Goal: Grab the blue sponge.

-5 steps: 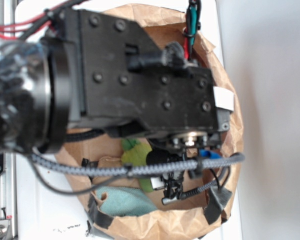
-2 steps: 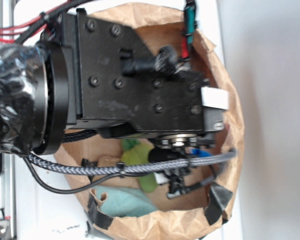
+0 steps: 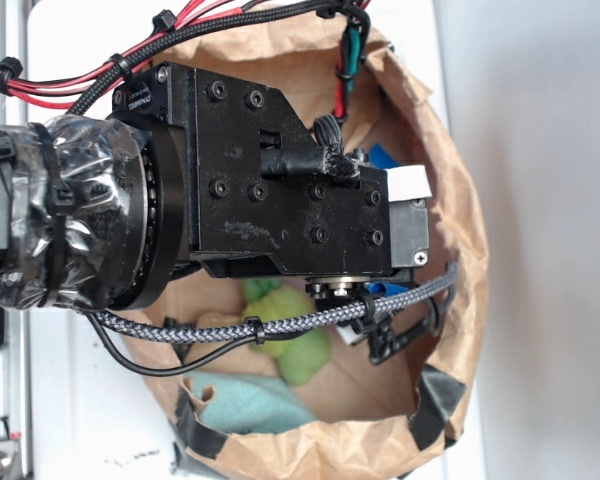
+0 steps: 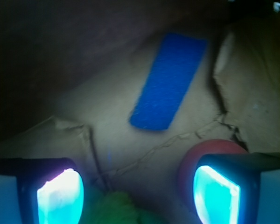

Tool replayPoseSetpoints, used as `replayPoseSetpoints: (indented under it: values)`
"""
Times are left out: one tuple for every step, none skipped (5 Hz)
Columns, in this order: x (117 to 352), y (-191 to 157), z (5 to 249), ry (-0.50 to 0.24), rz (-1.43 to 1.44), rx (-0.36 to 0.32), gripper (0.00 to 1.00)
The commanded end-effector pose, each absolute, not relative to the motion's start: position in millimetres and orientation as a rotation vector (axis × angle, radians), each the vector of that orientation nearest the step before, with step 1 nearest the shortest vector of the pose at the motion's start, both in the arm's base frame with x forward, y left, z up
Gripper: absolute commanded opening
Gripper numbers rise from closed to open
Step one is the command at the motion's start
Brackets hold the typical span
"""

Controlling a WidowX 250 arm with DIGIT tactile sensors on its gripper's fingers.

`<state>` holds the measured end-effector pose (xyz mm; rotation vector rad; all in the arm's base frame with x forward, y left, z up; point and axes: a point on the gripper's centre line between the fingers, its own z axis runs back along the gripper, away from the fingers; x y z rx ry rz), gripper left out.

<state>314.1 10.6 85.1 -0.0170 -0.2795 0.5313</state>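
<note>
The blue sponge (image 4: pixel 168 81) lies flat on the brown paper floor, long side slanted, ahead of my gripper (image 4: pixel 137 179) and a little right of its midline. The jaws stand wide open with nothing between the glowing cyan pads (image 4: pixel 60 196), well short of the sponge. In the exterior view only a blue corner of the sponge (image 3: pixel 385 157) shows past the black wrist housing (image 3: pixel 280 190), which hides the fingers.
Crumpled paper bag walls (image 3: pixel 465 250) ring the work area. A green soft toy (image 3: pixel 295 345) lies just under the jaws. A reddish ring (image 4: pixel 210 149) sits behind the right finger. A pale teal cloth (image 3: pixel 245 405) lies by the near wall. Braided cables (image 3: pixel 280 325) cross the bag.
In the exterior view the arm has moved deeper into the bag, uncovering a blue corner of the sponge at its upper right and more of the green toy below.
</note>
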Motion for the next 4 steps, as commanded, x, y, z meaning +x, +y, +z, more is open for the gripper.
replayPoseSetpoints:
  values:
    - [342,30,83,-0.315,0.568,0.029,1.0]
    - [351,31,74,-0.315,0.594,0.038,1.0]
    - [362,28,62,-0.33,0.595,0.095,1.0]
    - [359,29,61,-0.337,0.589,0.114,1.0]
